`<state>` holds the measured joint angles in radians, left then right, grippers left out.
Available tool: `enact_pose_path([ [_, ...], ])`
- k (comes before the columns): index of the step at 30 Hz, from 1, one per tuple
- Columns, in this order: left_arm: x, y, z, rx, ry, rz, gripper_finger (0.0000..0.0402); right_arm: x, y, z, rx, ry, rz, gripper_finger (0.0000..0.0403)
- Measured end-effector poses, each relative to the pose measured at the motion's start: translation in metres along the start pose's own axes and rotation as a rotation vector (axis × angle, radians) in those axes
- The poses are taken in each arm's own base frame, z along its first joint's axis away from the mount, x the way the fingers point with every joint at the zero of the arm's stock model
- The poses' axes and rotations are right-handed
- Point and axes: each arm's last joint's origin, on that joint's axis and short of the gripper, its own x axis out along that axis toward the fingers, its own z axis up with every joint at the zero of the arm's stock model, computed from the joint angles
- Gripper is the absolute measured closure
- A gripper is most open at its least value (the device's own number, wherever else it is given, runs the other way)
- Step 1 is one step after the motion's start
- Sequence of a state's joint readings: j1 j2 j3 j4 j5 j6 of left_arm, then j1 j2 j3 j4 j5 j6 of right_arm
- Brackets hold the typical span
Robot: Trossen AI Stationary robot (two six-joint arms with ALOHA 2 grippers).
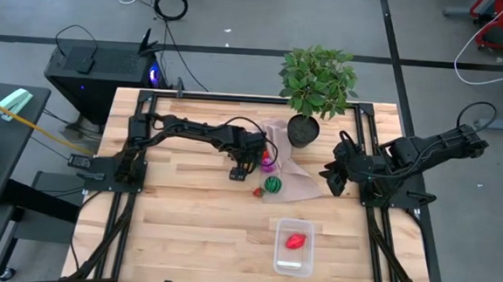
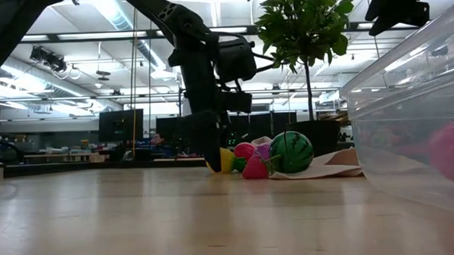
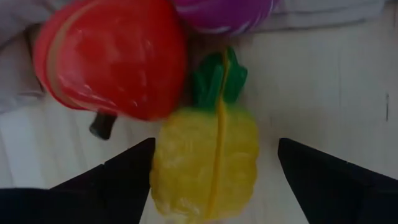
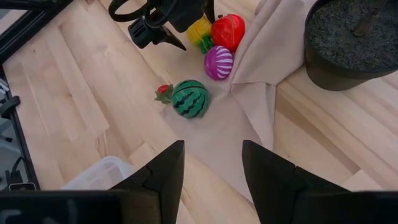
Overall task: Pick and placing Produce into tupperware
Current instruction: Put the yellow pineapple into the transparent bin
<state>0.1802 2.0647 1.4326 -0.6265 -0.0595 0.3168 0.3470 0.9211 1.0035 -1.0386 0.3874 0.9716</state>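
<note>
While the clear tupperware (image 1: pixel 295 247) near the worktop's front edge holds one red toy fruit (image 1: pixel 295 242), the left gripper (image 1: pixel 243 168) straddles a yellow toy pineapple (image 3: pixel 205 162).

Its jaws stand wide, one finger either side of the ridged, green-topped pineapple, not gripping it. A glossy red fruit (image 3: pixel 112 56) touches the pineapple, and a purple striped one (image 4: pixel 218 62) lies just beside them on the wrinkled beige cloth (image 1: pixel 297 180) near the worktop's middle. A striped green watermelon (image 1: pixel 272 184) and a small strawberry (image 1: pixel 258 192) sit at the cloth's front edge. Behind stands a leafy potted plant (image 1: pixel 316 84). The right gripper (image 1: pixel 332 177) waits open near the worktop's right edge.
</note>
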Motion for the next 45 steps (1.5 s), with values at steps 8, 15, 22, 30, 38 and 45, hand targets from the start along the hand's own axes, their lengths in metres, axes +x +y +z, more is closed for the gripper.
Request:
enact_pose_path([
  [8,0.0,0.001,0.0,-0.019,0.001,0.028,0.0114,0.0,0.0,0.0,0.001,0.0,0.0,0.0235],
  [15,0.0,0.0,0.001,-0.02,-0.001,0.028,0.0172,0.0,0.0,0.0,0.001,0.0,0.0,0.0235],
  [22,-0.006,-0.003,0.001,-0.09,-0.002,0.025,0.0182,0.0,0.0,0.0,-0.002,0.0,0.0,0.0235],
  [30,-0.065,-0.013,0.003,-0.141,-0.078,0.028,0.0187,0.0,0.0,0.0,-0.009,0.001,-0.003,0.0235],
  [38,-0.13,-0.044,0.009,-0.279,-0.275,-0.006,0.0182,0.0,-0.001,-0.001,-0.045,0.009,-0.013,0.0235],
  [45,-0.165,-0.097,0.03,-0.342,-0.544,-0.093,0.0182,0.0,-0.003,-0.003,-0.111,0.026,-0.032,0.0235],
])
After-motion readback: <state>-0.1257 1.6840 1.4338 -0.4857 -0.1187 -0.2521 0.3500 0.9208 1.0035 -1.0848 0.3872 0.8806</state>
